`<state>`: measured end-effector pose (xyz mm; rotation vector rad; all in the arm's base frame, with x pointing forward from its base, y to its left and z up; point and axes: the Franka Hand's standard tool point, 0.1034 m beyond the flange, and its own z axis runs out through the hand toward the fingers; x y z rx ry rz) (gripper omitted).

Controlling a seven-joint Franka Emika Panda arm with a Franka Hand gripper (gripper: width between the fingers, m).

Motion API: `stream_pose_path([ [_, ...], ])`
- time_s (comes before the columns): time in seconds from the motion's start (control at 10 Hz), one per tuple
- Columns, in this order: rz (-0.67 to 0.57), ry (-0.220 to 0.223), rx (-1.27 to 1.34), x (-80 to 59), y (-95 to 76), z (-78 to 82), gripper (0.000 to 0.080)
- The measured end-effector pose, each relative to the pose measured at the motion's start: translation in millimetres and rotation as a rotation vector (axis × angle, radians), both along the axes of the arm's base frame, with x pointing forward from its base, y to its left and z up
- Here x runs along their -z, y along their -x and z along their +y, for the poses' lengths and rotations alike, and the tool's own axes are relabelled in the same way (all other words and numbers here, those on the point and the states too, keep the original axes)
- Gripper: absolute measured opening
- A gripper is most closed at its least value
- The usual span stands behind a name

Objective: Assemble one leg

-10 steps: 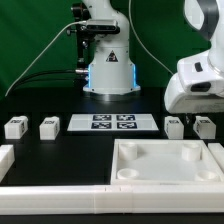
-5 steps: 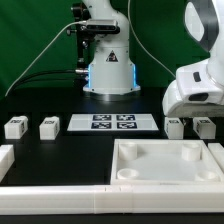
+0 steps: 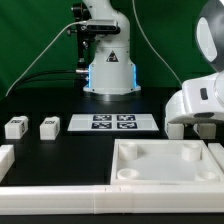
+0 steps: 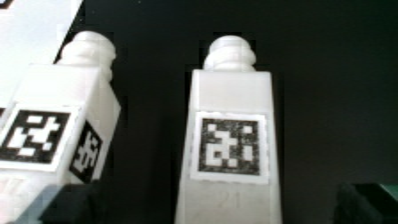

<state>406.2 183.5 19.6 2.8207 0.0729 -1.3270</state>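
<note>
In the wrist view two white legs lie side by side, each with a rounded peg end and a black-and-white tag. One leg is centred between my fingers, the other lies beside it. My gripper is open, with a dark finger on each side of the centred leg, apart from it. In the exterior view my white hand hangs low over the two right-hand legs; both peek out below it. Two more legs stand at the exterior view's left.
The large white square piece with round corner recesses lies in front of my hand. The marker board lies mid-table before the robot base. A white rail runs along the front edge.
My hand has come down and moved toward the exterior view's right, and now covers the upper parts of the two right-hand legs.
</note>
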Motion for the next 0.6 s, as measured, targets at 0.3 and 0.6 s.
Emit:
stream_pose_path([
  [0.3, 0.008, 0.003, -0.005, 5.7, 4.6, 2.6, 0.0649],
  [0.6, 0.006, 0.003, -0.001, 11.9, 6.4, 1.2, 0.0649],
])
